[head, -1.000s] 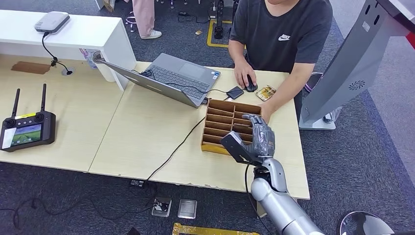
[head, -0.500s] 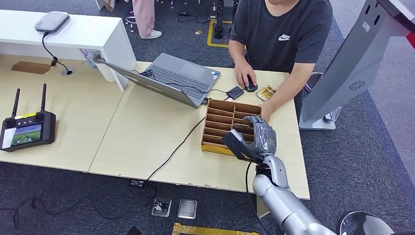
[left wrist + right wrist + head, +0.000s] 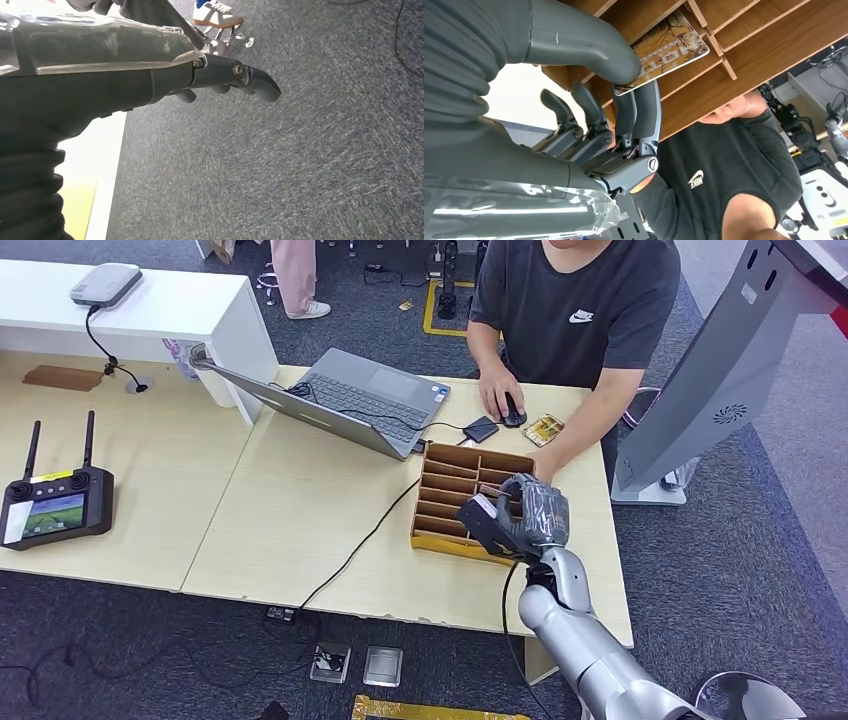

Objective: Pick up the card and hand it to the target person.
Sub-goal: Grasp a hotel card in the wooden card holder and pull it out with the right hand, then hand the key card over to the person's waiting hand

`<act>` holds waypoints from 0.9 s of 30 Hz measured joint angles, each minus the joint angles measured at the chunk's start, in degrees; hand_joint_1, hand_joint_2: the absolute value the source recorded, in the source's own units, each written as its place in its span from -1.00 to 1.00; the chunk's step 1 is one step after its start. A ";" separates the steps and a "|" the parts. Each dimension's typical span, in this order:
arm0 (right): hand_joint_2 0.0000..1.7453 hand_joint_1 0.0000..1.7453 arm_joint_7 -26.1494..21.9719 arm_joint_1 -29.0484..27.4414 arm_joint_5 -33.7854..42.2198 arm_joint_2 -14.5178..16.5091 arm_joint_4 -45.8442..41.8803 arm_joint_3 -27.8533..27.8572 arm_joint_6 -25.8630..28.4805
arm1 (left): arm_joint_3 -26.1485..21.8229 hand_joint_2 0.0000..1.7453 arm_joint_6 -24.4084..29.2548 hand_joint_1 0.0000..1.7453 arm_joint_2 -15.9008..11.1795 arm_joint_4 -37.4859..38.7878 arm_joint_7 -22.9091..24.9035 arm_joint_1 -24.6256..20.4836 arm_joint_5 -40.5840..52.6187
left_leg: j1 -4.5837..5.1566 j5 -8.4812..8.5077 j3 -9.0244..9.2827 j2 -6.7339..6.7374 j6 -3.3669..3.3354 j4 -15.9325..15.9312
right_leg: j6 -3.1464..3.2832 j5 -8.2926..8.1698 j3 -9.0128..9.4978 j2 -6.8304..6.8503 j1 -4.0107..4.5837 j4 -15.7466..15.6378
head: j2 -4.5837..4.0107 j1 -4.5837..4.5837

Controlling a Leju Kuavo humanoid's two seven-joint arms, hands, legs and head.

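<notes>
The right hand (image 3: 525,515) has stayed over the right side of the wooden divider box (image 3: 450,490) since a second ago, and now its thumb and fingers pinch the card (image 3: 664,52). The card seems still partly inside one slot of the box, though the head view is too small to be sure. So the grasp is made; lifting out comes next, then the reach toward the person (image 3: 580,310) seated just behind the box. The left hand (image 3: 235,77) hangs over the carpet, fingers loose, holding nothing.

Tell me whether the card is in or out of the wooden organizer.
Partly out: right hand pinches the card by one end; its other end sits between the wooden organizer dividers.
</notes>
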State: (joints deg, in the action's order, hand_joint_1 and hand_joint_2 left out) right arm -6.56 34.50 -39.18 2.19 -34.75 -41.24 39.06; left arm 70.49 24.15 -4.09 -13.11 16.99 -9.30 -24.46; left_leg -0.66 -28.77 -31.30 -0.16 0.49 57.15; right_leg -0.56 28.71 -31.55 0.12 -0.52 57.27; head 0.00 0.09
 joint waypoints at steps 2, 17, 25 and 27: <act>1.00 1.00 -0.12 0.24 -0.02 0.08 0.45 0.00 0.17 | 0.00 1.00 0.00 -1.00 0.00 0.00 0.00 -0.04 0.00 | 0.00 0.00 0.00 0.00 0.00 0.00 | 0.00 0.00 0.00 0.00 0.00 0.00 | 0.00 0.01; 1.00 1.00 -1.07 0.13 -2.20 0.54 0.72 0.64 0.96 | 0.04 1.00 0.07 -1.00 0.00 0.00 -0.17 -0.02 -0.03 | 0.00 0.00 0.01 0.00 0.00 0.00 | 0.00 0.00 0.01 0.00 0.00 0.00 | 0.00 0.01; 1.00 1.00 1.87 -4.50 -3.27 0.13 -11.77 3.21 1.04 | -0.09 1.00 0.56 -1.00 0.00 0.00 -0.26 0.30 -0.75 | 0.00 0.00 0.00 0.02 0.00 0.00 | 0.00 0.00 -0.02 -0.01 0.00 0.00 | 0.00 0.02; 1.00 1.00 3.38 -5.98 -3.94 -0.30 -16.62 3.52 1.08 | -0.16 1.00 0.69 -1.00 0.00 0.00 -0.31 0.44 -0.94 | 0.00 0.00 0.00 0.02 0.00 0.00 | 0.00 0.00 -0.02 -0.01 0.00 0.00 | 0.00 -0.03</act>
State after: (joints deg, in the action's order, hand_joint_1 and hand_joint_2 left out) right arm -3.18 28.52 -43.12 1.89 -51.37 -37.72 40.15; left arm 70.33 24.85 -4.09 -13.11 16.69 -8.86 -25.40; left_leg -0.66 -28.77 -31.30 -0.14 0.49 57.15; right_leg -0.56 28.72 -31.57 0.11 -0.52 57.27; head 0.00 0.06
